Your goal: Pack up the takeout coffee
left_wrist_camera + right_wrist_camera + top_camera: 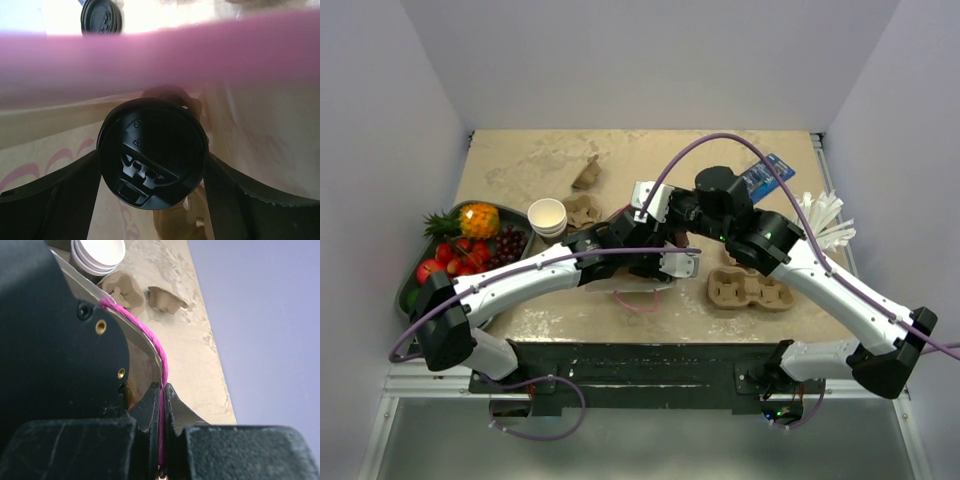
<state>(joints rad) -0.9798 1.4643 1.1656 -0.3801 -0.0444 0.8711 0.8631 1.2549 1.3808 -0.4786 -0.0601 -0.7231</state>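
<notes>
The takeout coffee (pixel 152 155) fills the left wrist view, its round black lid facing the camera. My left gripper (pixel 152 165) is shut on it, one finger pressed against each side, and holds it over the tan paper of a bag (pixel 260 125) printed with pink. A blurred pink bag handle (pixel 160 60) crosses the top of that view. My right gripper (pixel 162 405) is shut on the pink handle (pixel 161 365) at the bag's edge. In the top view both grippers meet at the table's middle, left (pixel 665 262) and right (pixel 655 205). The cup is hidden there.
A cardboard cup carrier (pixel 748 290) lies right of centre. Stacked lidless white cups (pixel 548 215) and carrier pieces (pixel 585 210) stand at the left. A fruit tray (pixel 430 290) sits at the far left. White straws (pixel 825 220) lie at the right. A stack of black lids (pixel 101 17) lies beyond.
</notes>
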